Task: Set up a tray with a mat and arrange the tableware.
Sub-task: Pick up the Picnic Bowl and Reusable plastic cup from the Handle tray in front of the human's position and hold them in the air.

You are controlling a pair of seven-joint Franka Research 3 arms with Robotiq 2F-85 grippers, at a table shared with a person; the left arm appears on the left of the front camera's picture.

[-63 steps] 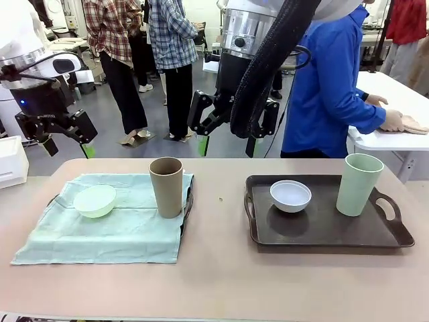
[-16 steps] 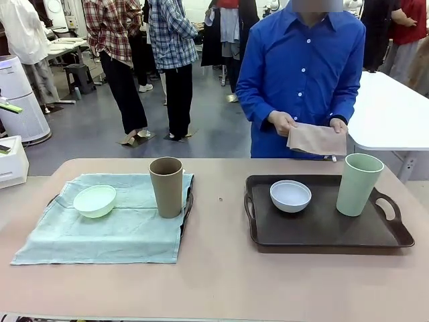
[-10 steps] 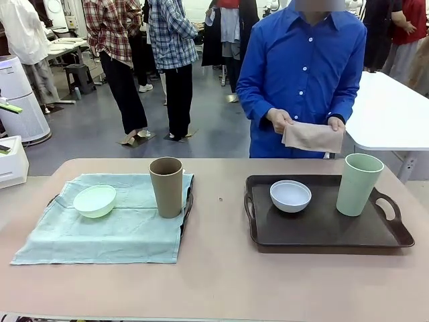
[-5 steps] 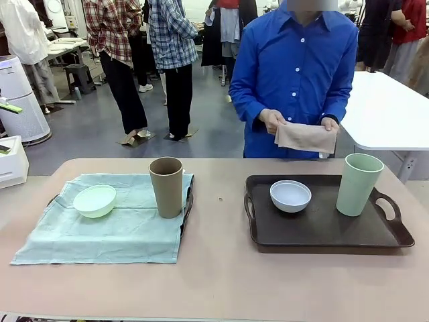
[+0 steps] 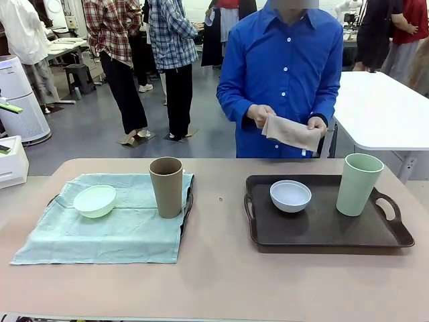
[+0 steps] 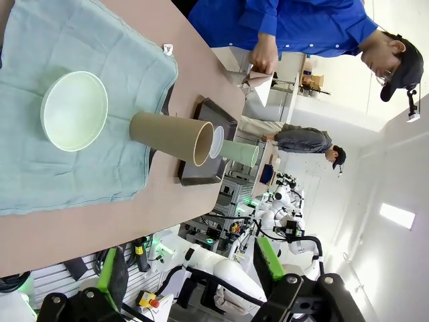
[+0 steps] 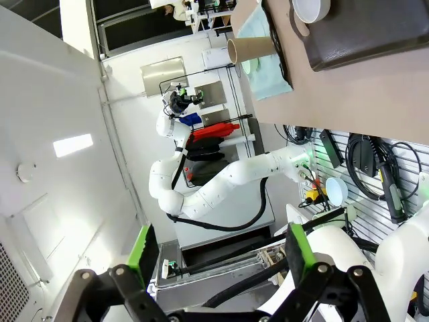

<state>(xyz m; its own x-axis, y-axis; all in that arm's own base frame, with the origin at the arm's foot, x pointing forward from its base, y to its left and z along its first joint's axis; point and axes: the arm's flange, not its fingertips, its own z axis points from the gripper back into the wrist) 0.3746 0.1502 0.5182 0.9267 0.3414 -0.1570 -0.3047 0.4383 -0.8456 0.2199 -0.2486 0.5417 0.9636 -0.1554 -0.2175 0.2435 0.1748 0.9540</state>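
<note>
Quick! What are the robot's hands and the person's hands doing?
Left gripper: open, empty.
Right gripper: open, empty.
Person's hands: holding a beige cloth.

Person (image 5: 281,67) and beige cloth (image 5: 291,132) farther toward picture left than before (cloth now slanted, right end lower).

I'd call this a robotics lab laid out as an open hall: a grey floor (image 5: 74,134), a pinkish tabletop (image 5: 221,282) across the bottom of the front view, a white tabletop (image 5: 382,107) at its right edge, and people (image 5: 114,27) standing about in the upper left. Low in the left wrist view sits a yellow box with a red stop button (image 6: 149,301). At the lower right of the right wrist view, cables (image 7: 365,157) hang on a slatted panel (image 7: 412,144) below the pinkish tabletop.
</note>
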